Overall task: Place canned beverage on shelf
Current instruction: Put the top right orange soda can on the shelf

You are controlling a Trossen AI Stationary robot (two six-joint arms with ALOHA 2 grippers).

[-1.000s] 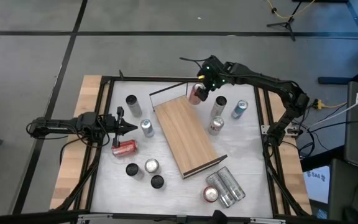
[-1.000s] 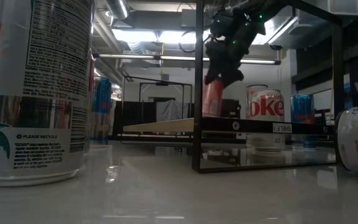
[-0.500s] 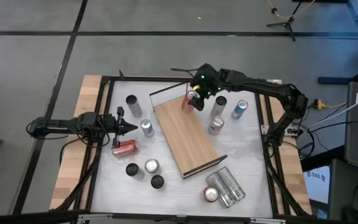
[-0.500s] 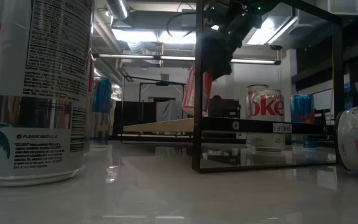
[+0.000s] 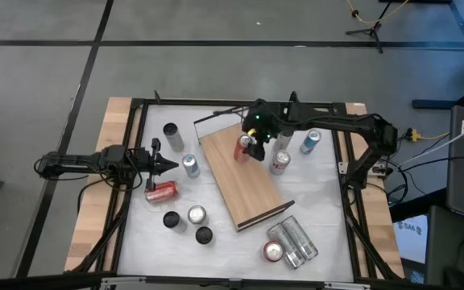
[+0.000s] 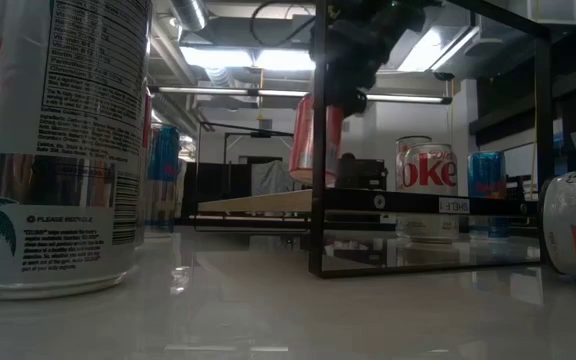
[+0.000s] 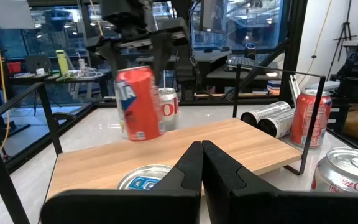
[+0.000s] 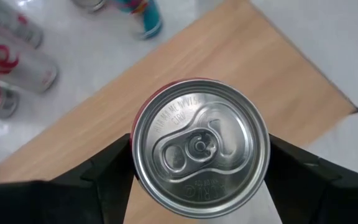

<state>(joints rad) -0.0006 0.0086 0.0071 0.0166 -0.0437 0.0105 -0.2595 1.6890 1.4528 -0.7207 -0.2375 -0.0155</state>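
My right gripper [image 5: 252, 138] is shut on a red can [image 5: 245, 148] over the far end of the light-brown wooden shelf [image 5: 244, 181]. The can also shows in the low view [image 6: 316, 140], the left wrist view [image 7: 138, 102] and the right wrist view [image 8: 199, 146]. My left gripper [image 5: 170, 166] is shut and empty, well above the table's left side, next to a standing blue-and-silver can [image 5: 190, 165]. My right gripper pinches the red can between its two fingers [image 8: 107, 171], on opposite sides of the wall just below the top rim [image 8: 137, 155]. The fingers come from above, pointing down. The can hangs nearly upright, a little tilted, its base just over the board [image 7: 142, 138].
A red can [image 5: 161, 191] lies by the left gripper. Several cans stand at the left and near left [image 5: 196, 214]. Others [image 5: 280, 161] stand right of the shelf, and some lie at the near right [image 5: 292, 240]. A thin black rail [image 5: 216, 115] borders the shelf's far end.
My right gripper has carried the red can from beside the shelf's far right corner toward the table's near edge and a little left, and now holds it over the board. The can tipped on the way and now hangs closer to upright.
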